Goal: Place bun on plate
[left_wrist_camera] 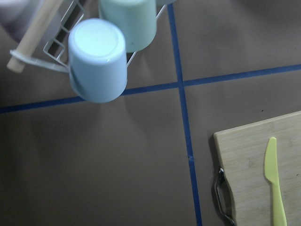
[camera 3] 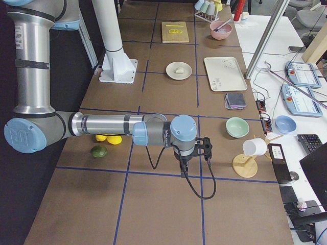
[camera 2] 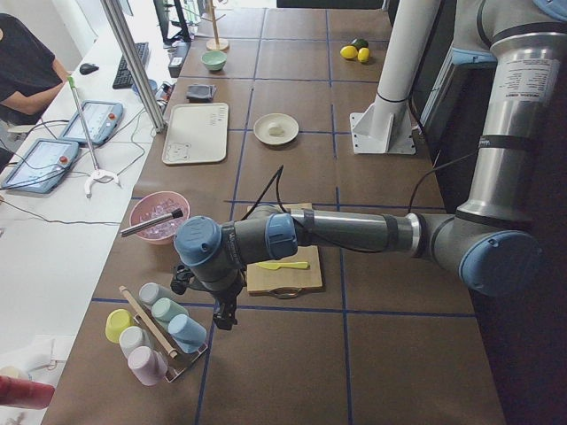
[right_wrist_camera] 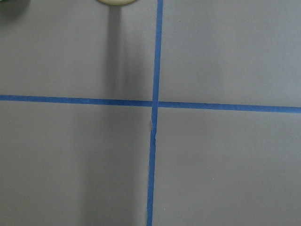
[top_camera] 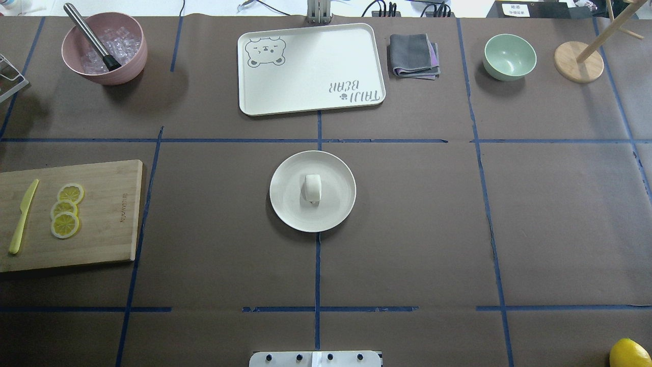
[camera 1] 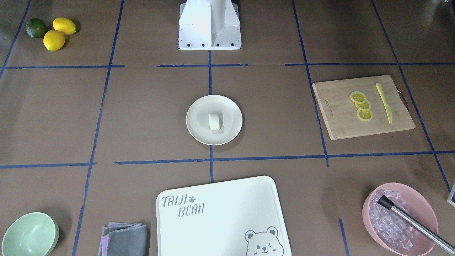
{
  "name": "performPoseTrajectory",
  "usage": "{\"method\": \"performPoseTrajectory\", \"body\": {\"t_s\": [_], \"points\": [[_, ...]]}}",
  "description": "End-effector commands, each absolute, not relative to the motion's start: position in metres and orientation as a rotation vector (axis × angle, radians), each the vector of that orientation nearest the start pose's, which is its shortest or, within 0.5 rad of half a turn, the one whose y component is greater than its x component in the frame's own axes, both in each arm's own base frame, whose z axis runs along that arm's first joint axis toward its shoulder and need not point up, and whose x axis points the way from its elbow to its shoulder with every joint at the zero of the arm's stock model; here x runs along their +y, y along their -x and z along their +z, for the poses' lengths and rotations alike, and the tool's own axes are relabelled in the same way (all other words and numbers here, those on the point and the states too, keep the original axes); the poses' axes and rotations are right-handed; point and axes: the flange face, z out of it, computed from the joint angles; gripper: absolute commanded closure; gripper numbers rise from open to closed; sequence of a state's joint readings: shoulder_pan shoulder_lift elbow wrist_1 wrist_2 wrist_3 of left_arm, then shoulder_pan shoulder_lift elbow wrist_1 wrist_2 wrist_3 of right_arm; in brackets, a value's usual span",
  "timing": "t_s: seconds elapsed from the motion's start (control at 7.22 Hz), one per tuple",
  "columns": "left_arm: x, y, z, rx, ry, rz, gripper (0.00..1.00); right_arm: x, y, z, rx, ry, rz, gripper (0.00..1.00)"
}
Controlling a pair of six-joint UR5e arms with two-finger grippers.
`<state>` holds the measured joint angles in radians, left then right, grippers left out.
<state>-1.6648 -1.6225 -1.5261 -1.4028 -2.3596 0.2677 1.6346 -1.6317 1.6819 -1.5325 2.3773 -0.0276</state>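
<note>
The small white bun (camera 1: 215,121) (top_camera: 311,187) lies in the middle of the round cream plate (camera 1: 199,124) (top_camera: 290,204) at the table's centre. It is also visible as a pale lump in the side views (camera 2: 276,130) (camera 3: 179,70). Both arms are drawn back to the table's ends. My left gripper (camera 2: 221,314) hangs near the cup rack, far from the plate. My right gripper (camera 3: 184,171) hangs over bare table near the wooden stand. Only the side views show them, so I cannot tell whether they are open or shut. Neither wrist view shows any fingers.
A wooden cutting board (top_camera: 102,219) with lemon slices (top_camera: 65,209) and a yellow knife (top_camera: 23,216) lies left. At the back stand a pink ice bowl (top_camera: 104,48), bear-printed board (top_camera: 310,69), grey cloth (top_camera: 413,56) and green bowl (top_camera: 509,57). A cup rack (left_wrist_camera: 99,56) is under the left wrist.
</note>
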Motion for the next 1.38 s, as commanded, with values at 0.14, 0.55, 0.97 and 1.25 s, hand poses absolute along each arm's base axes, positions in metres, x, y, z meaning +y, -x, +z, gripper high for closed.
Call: {"method": "performPoseTrajectory", "body": {"t_s": [0.14, 0.55, 0.97, 1.25], "points": [[-0.477, 0.102, 0.683, 0.789, 0.009, 0.013, 0.0, -0.462, -0.091, 0.631, -0.803, -0.121, 0.0, 0.0], [-0.485, 0.067, 0.669, 0.782, 0.018, 0.076, 0.0, -0.465, -0.091, 0.627, -0.801, -0.131, -0.005, 0.0], [-0.485, 0.068, 0.661, 0.781, -0.01, 0.096, 0.0, -0.468, -0.091, 0.625, -0.801, -0.135, -0.006, 0.0], [-0.484, 0.071, 0.661, 0.782, -0.014, 0.09, 0.0, -0.469, -0.091, 0.624, -0.801, -0.136, -0.006, 0.0]]}}
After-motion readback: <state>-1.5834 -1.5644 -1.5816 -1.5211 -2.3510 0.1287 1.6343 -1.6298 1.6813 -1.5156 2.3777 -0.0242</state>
